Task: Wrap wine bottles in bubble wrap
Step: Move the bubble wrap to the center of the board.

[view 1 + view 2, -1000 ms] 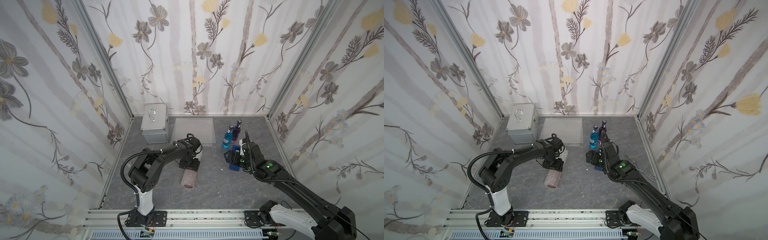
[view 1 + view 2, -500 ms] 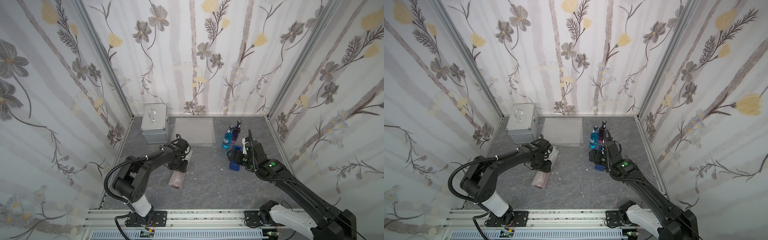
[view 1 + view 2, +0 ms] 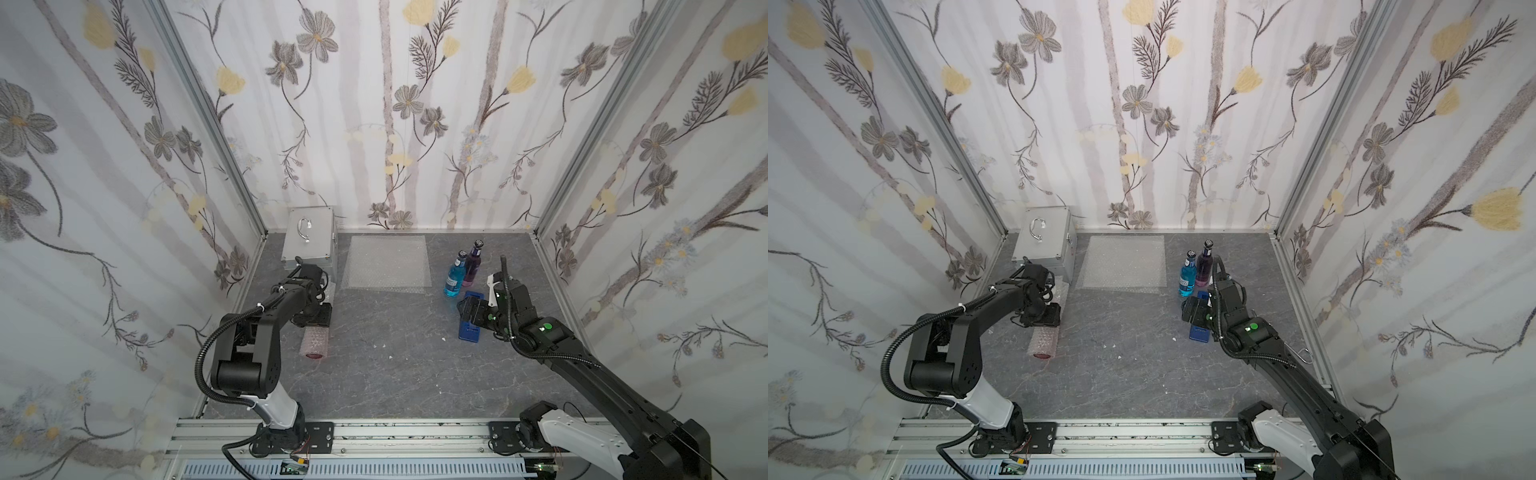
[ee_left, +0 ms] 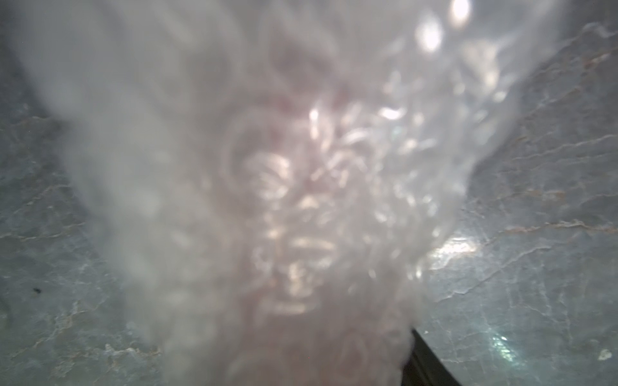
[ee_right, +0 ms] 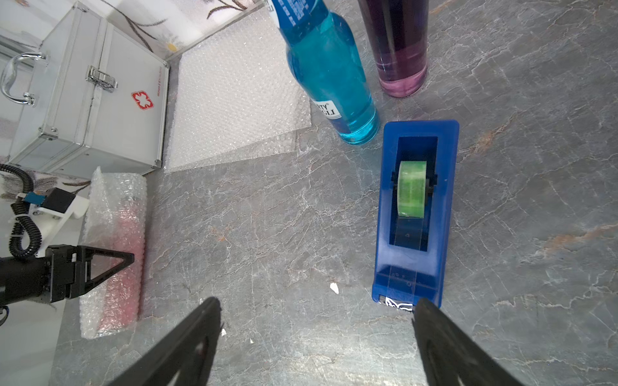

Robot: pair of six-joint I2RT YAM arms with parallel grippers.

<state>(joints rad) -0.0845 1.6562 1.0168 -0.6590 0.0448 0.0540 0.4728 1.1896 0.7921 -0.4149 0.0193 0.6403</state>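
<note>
A red bottle (image 3: 316,354), rolled in bubble wrap (image 5: 110,190), is seen lying at the left of the grey table (image 3: 395,374), just near of the silver case (image 3: 309,239). The left gripper (image 3: 315,318) is set over the roll; whether it is clamped on it cannot be told. The right gripper (image 5: 317,317) is spread wide and empty by the near end of the blue tape dispenser (image 5: 416,260). The blue bottle (image 3: 454,279) and purple bottle (image 3: 473,266) are stood upright just beyond it, with flat sheets (image 3: 386,266) laid to their left.

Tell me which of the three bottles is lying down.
The red-liquid glass bottle, rolled in clear bubble wrap; the blue-liquid bottle and purple-liquid bottle stand upright, bare.
</note>
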